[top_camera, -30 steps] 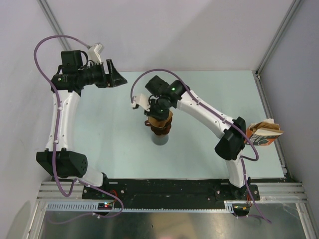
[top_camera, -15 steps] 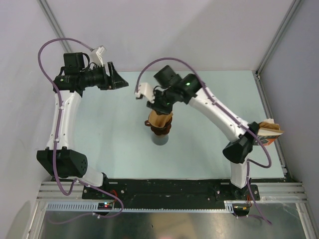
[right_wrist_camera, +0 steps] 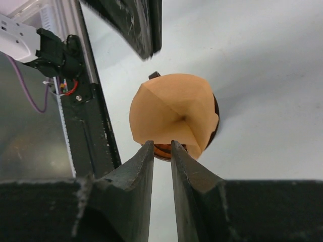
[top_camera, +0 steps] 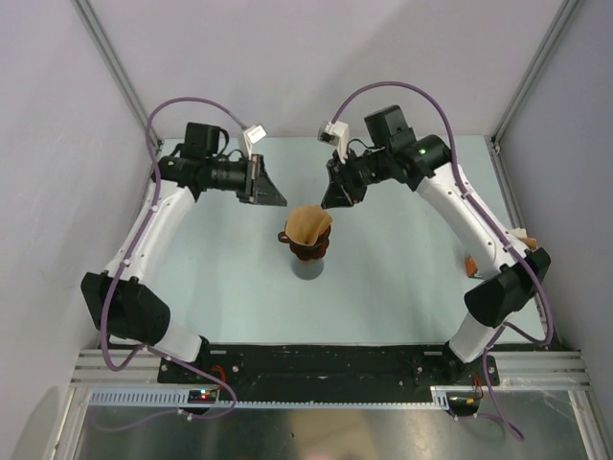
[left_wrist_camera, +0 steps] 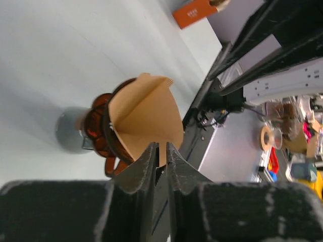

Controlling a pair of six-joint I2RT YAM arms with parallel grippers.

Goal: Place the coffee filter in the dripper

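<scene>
The tan coffee filter (top_camera: 308,221) stands as an open cone in the dark reddish dripper (top_camera: 307,247), which sits on a grey beaker (top_camera: 307,269). No gripper touches the filter. My left gripper (top_camera: 281,201) hovers just to its upper left, its jaws drawn together to a thin slit with nothing between them. My right gripper (top_camera: 328,204) hovers just to the filter's upper right, narrowly open and empty. In the left wrist view the filter (left_wrist_camera: 144,115) juts from the dripper (left_wrist_camera: 97,126) beyond the gripper (left_wrist_camera: 161,146). In the right wrist view the filter (right_wrist_camera: 174,113) lies beyond the gripper (right_wrist_camera: 162,143).
An orange printed bag (left_wrist_camera: 194,10) lies by the table's right edge, mostly hidden behind the right arm in the top view. The black rail along the near edge (top_camera: 326,362) carries both arm bases. Grey walls close in the left, far and right sides.
The right gripper let go of the filter and drew back up and to the right. The left arm swung in from the far left toward the dripper, and its jaws closed.
</scene>
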